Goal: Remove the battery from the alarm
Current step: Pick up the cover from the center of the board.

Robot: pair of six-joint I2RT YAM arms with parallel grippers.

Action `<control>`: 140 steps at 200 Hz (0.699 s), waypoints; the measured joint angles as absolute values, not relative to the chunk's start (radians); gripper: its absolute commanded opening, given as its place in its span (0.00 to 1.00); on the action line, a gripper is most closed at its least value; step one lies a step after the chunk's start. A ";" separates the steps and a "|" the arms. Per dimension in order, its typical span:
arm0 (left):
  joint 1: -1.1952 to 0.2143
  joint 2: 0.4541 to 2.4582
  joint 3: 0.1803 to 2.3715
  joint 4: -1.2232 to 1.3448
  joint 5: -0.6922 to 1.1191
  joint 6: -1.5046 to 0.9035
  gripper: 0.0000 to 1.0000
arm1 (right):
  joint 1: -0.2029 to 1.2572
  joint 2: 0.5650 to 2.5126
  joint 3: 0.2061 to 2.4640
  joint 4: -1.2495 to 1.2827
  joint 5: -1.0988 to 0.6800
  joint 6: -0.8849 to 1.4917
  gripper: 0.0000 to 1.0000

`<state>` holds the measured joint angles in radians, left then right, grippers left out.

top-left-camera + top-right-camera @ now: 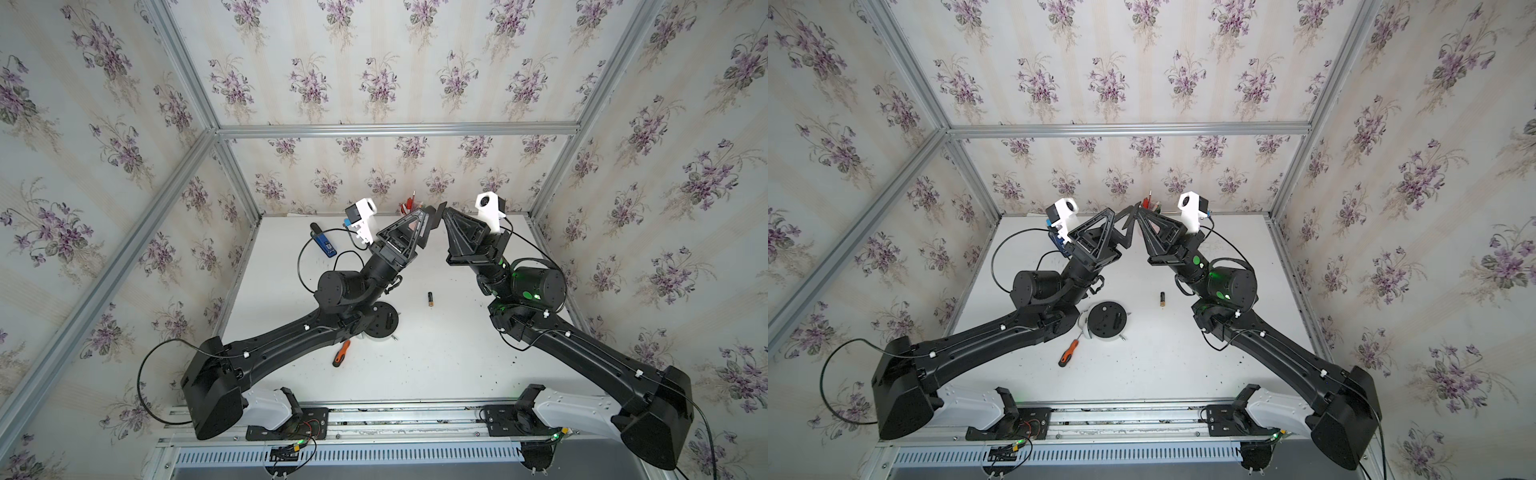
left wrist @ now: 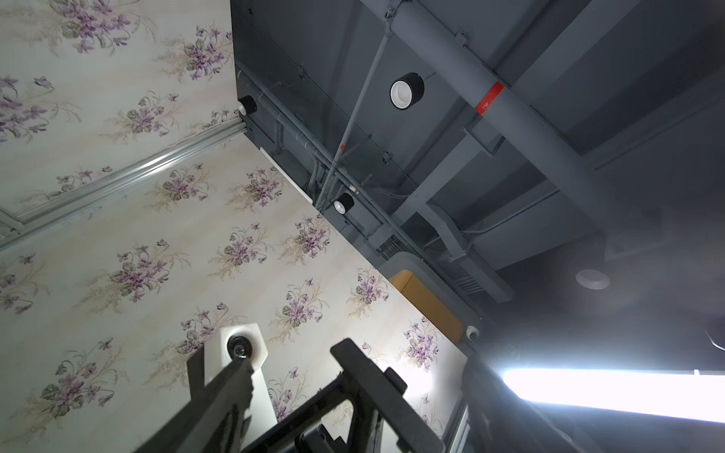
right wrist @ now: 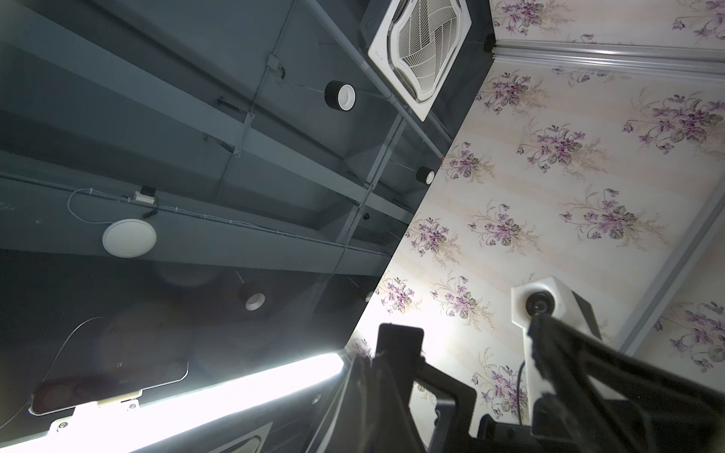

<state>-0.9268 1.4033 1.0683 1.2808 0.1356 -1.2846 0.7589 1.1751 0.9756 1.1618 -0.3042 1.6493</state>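
Note:
The battery (image 1: 430,299) (image 1: 1162,299), black with a gold end, lies alone on the white table, right of the alarm. The alarm (image 1: 380,322) (image 1: 1108,320) lies face down with its round black back up, half under my left arm in a top view. Both grippers are raised high over the back of the table, tips nearly meeting and pointing upward. My left gripper (image 1: 432,214) (image 1: 1124,210) (image 2: 294,361) is open with nothing between its fingers. My right gripper (image 1: 445,212) (image 1: 1140,214) (image 3: 398,341) is shut and empty. Both wrist views show wallpaper and ceiling.
An orange-and-black screwdriver (image 1: 341,353) (image 1: 1068,353) lies in front of the alarm. A blue device (image 1: 324,245) sits at the back left. A cup with red pens (image 1: 409,205) stands against the back wall behind the grippers. Wallpapered walls close in three sides.

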 measured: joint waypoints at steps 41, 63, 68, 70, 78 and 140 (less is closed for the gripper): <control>-0.946 1.408 1.035 1.298 0.162 -1.330 0.83 | 0.759 1.175 0.946 1.162 -0.303 1.645 0.00; -0.947 1.392 1.031 1.287 0.164 -1.335 0.83 | 0.759 1.172 0.929 1.161 -0.301 1.645 0.00; -0.947 1.387 1.031 1.284 0.165 -1.334 0.82 | 0.759 1.171 0.927 1.161 -0.300 1.645 0.00; -0.947 1.386 1.031 1.284 0.165 -1.334 0.82 | 0.759 1.171 0.926 1.161 -0.301 1.644 0.00; -0.947 1.381 1.031 1.284 0.165 -1.333 0.78 | 0.759 1.166 0.924 1.157 -0.301 1.642 0.00; -0.944 1.363 1.028 1.258 0.164 -1.326 0.35 | 0.759 1.153 0.916 1.144 -0.301 1.630 0.00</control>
<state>-0.9436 1.3628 1.0275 1.2583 0.1642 -1.3262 0.7589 1.1530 0.9161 1.1439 -0.3008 1.6302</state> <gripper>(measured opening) 0.406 0.056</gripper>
